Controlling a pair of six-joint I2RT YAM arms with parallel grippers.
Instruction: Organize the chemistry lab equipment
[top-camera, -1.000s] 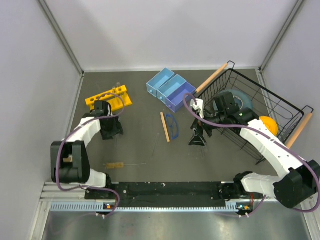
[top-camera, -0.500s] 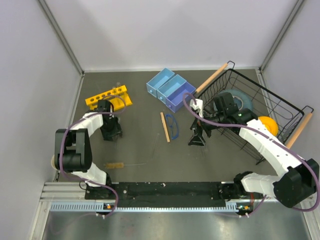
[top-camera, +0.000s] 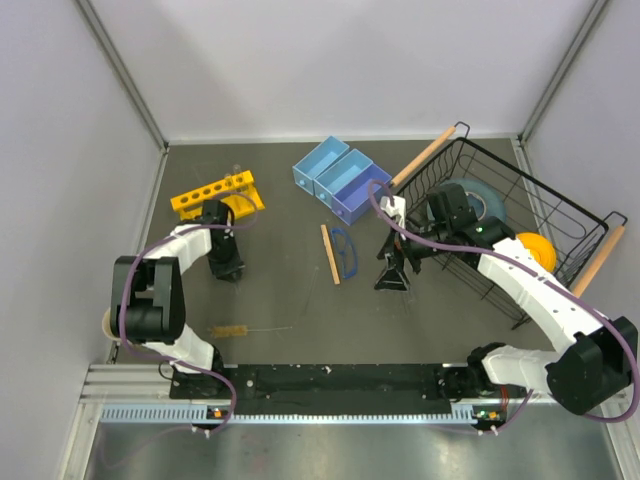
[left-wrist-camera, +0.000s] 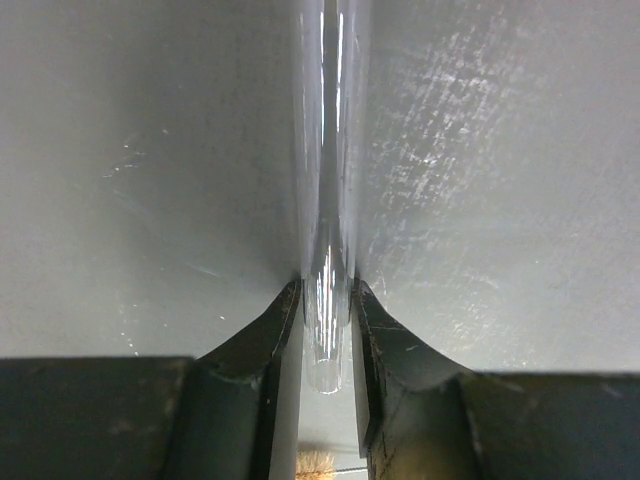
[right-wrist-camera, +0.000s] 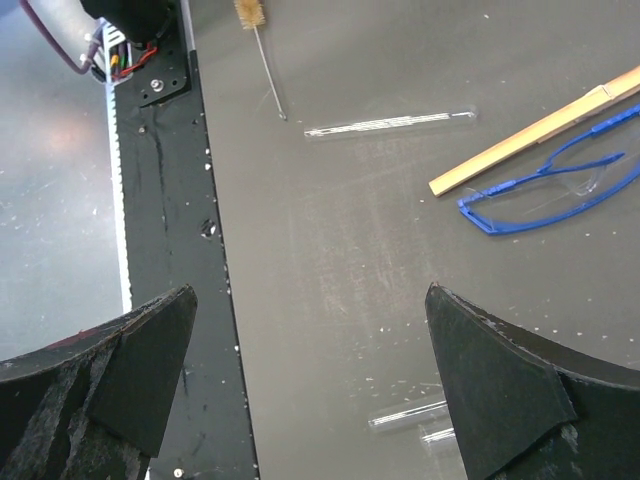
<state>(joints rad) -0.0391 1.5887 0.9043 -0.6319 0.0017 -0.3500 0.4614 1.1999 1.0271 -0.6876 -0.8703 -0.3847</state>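
Toward the left side of the dark grey table (top-camera: 440, 320), just near of a yellow rack with round holes (top-camera: 215, 193), the left tool (top-camera: 226, 264) points down; from above, its black body hides the fingertips and whatever sits between them; in the wrist view both black fingers (left-wrist-camera: 275, 325) press the sides of a thin clear glass tube (left-wrist-camera: 328, 150), narrow and gripping; the tube runs up the picture and is cut off at the top edge; whether it rests on the table or is lifted I cannot tell.

At mid-table the right tool (top-camera: 390, 276) hangs with its fingers spread wide, nothing between them; just left of it lie blue-framed clear safety glasses (top-camera: 347, 252), with a short flat wooden stick (top-camera: 330, 254) close along their left side. A second clear glass tube (right-wrist-camera: 390, 124) lies alone near of the stick, hardly visible from above; two more clear tubes (right-wrist-camera: 408, 412) lie side by side below the right tool, one partly hidden by a finger. A wire-handled tan bristle brush (top-camera: 232, 329) lies at the near left; its thin wire is faint.

Far of the glasses sit blue open boxes (top-camera: 340, 178); at the right a black wire basket with wooden handles (top-camera: 540, 180) holds a grey-blue plate (top-camera: 478, 196) and a yellow bowl (top-camera: 538, 248), both partly screened by the right arm.
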